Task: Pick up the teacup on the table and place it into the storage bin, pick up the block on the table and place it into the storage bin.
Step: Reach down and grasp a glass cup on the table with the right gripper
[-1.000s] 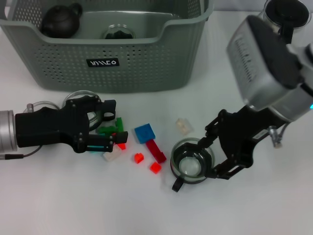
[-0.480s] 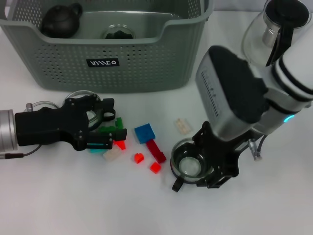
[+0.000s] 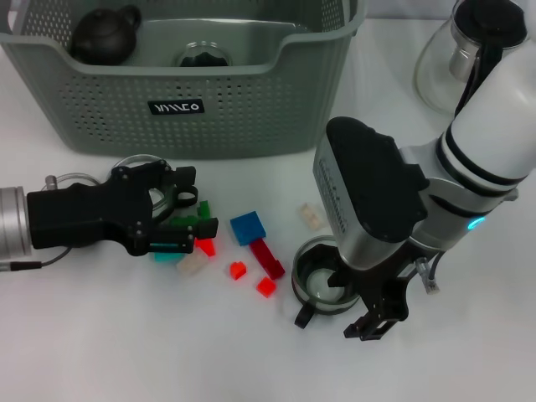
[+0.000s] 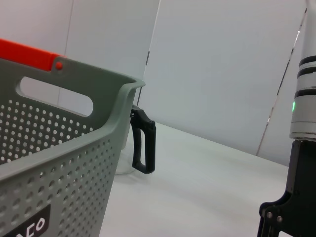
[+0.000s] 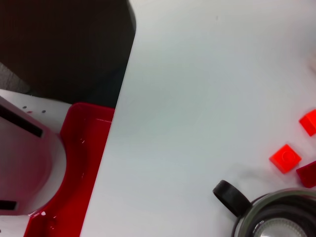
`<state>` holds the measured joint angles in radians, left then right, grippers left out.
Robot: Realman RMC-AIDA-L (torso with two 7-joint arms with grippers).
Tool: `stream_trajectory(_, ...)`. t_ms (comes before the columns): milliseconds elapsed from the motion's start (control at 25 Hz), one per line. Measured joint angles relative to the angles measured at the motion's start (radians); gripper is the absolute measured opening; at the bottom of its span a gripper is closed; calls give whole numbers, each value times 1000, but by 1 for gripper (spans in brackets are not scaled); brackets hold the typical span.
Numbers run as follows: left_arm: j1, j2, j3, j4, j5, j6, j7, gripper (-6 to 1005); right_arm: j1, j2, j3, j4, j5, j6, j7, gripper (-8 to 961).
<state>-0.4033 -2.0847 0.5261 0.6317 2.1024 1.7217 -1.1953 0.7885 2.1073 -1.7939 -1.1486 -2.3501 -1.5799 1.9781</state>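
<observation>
A glass teacup (image 3: 316, 280) with a black handle stands on the white table at the front right; my right gripper (image 3: 358, 303) hangs against its right rim. The right wrist view shows the teacup (image 5: 276, 223) and two red blocks (image 5: 285, 158) beside it. Loose blocks lie left of the cup: a blue block (image 3: 248, 227), a dark red block (image 3: 268, 258) and small red ones. My left gripper (image 3: 196, 209) is held above the table, open, its fingers well above the green blocks (image 3: 186, 223). The grey-green storage bin (image 3: 251, 109) stands behind.
The bin holds a dark teapot (image 3: 105, 33) and a glass cup (image 3: 203, 57). A glass teapot (image 3: 469, 50) with a black handle stands at the back right. A clear block (image 3: 312, 215) lies near the teacup. More glassware (image 3: 134, 167) sits under my left arm.
My right arm has swung in over the teacup and turned its wrist, so the gripper now sits lower and closer to the cup. The left gripper and the blocks have stayed put.
</observation>
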Motion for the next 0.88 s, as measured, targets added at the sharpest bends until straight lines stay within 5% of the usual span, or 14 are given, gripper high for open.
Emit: stream_trajectory(880,-2,1,0,-12,-1,-19,5,919,6,2,-102,43,0,96,14,689)
